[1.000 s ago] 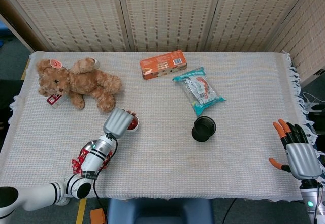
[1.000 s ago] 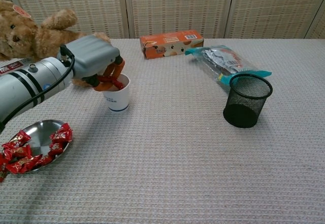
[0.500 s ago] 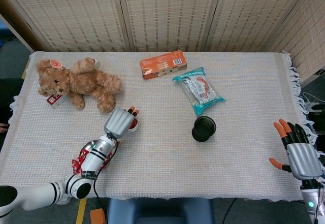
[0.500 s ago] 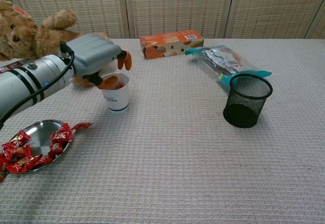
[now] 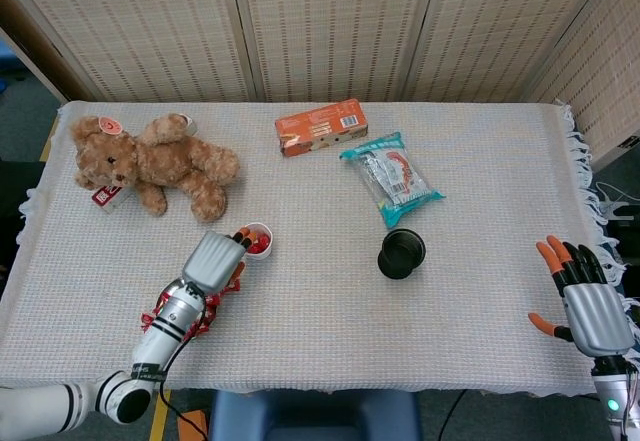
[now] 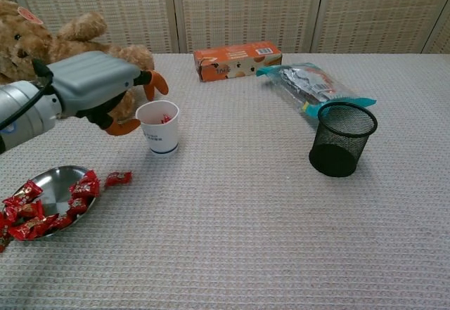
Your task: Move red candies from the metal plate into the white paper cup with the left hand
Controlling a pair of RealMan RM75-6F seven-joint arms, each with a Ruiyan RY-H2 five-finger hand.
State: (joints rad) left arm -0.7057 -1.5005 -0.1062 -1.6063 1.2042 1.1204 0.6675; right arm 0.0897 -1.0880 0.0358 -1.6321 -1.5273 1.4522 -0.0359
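The white paper cup (image 6: 159, 127) stands upright with red candy inside (image 5: 257, 246). My left hand (image 6: 95, 88) hovers just left of the cup, fingers apart, holding nothing; in the head view the left hand (image 5: 212, 258) sits beside the cup (image 5: 256, 238). The metal plate (image 6: 53, 183) at the near left holds several red candies (image 6: 28, 215). One red candy (image 6: 118, 178) lies on the cloth just right of the plate. My right hand (image 5: 590, 301) hovers open at the table's near right edge, far from everything.
A teddy bear (image 5: 150, 166) lies behind my left hand. An orange box (image 5: 321, 127) and a snack bag (image 5: 391, 179) lie at the back centre. A black mesh cup (image 5: 401, 253) stands at centre right.
My left hand has opened and drawn back left from over the cup toward the plate. A red candy now lies on the cloth beside the plate. The right hand has stayed put.
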